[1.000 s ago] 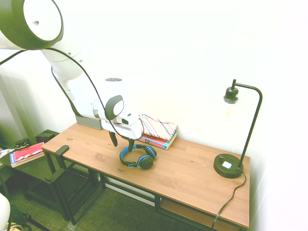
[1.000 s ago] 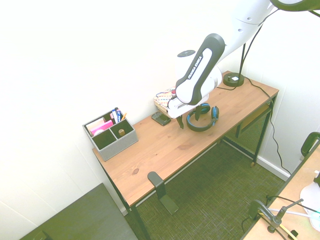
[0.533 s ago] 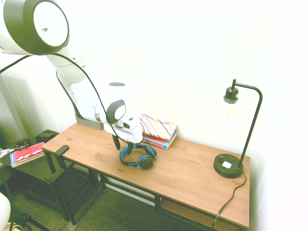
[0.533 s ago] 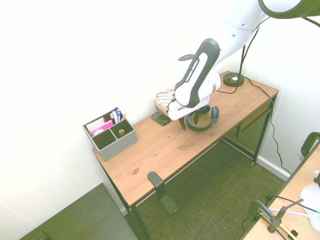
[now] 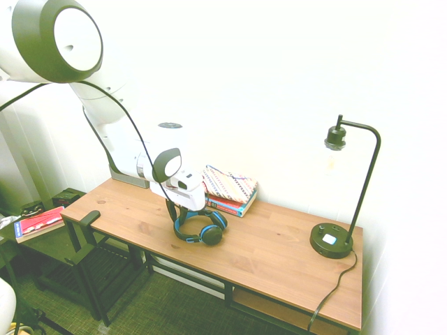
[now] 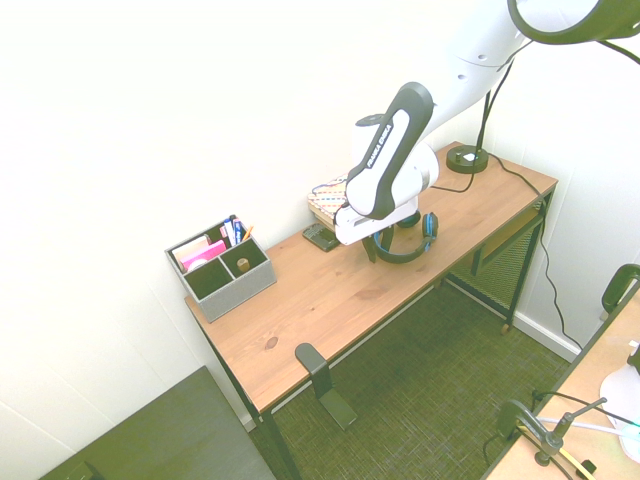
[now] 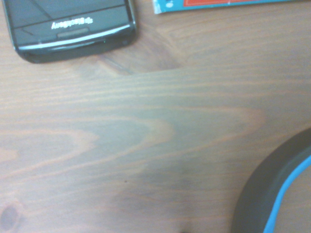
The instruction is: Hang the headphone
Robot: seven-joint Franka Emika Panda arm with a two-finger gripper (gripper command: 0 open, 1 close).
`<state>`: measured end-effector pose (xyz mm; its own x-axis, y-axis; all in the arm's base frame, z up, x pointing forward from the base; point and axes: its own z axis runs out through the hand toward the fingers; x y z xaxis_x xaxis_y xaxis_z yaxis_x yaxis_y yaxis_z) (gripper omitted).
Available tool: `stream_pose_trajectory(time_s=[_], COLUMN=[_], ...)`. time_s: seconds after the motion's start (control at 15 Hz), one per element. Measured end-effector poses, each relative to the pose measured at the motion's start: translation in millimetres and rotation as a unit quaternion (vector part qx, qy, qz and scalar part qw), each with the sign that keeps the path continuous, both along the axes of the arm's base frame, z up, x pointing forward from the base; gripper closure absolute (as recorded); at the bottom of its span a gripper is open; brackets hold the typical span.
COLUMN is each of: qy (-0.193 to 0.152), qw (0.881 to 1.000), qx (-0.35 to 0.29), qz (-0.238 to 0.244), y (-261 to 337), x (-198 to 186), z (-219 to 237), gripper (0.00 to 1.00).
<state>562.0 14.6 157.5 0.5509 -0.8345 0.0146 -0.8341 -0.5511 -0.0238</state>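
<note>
Student: One claw, one set of headphones: how do they lie in the first exterior view?

Tutor: The claw (image 5: 177, 218) is down at the curved headband (image 5: 177, 227) of the headphones (image 5: 211, 235), which lie flat on the wooden desk (image 5: 279, 251). The ear cups (image 5: 219, 220) lie on the side facing the lamp (image 5: 332, 241); the band's curve faces the opposite end, where the black hook (image 5: 89, 218) is fixed to the edge.

Student: And the second exterior view?

Tutor: It shows the same relation from across: claw at the band's curve, cups beyond it. The single arm comes in from the lamp side.

Student: Is the claw clenched on the band?

Tutor: I cannot tell; neither exterior view settles whether it has a grip.

Student: What does the wrist view add?

Tutor: Part of the dark band with blue trim, plus a phone (image 7: 73, 29) and a book's edge (image 7: 218, 4). The step in hand is probably grasping the band; a hold off the crown could let the cups swing during the lift.
</note>
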Motion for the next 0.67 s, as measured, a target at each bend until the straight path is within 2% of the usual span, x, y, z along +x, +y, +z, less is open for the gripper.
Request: stream_pose_trajectory(time_s=[0.4, 0.53, 0.67], qy=[-0.004, 0.014, 0.027], qw=[1.000, 1.000, 1.000], qx=[0.006, 0.005, 0.004], qz=[-0.012, -0.012, -0.010], y=[-1, -1, 1], x=[5, 2, 0], z=[3, 7, 30], gripper=[1.00, 1.00, 1.00])
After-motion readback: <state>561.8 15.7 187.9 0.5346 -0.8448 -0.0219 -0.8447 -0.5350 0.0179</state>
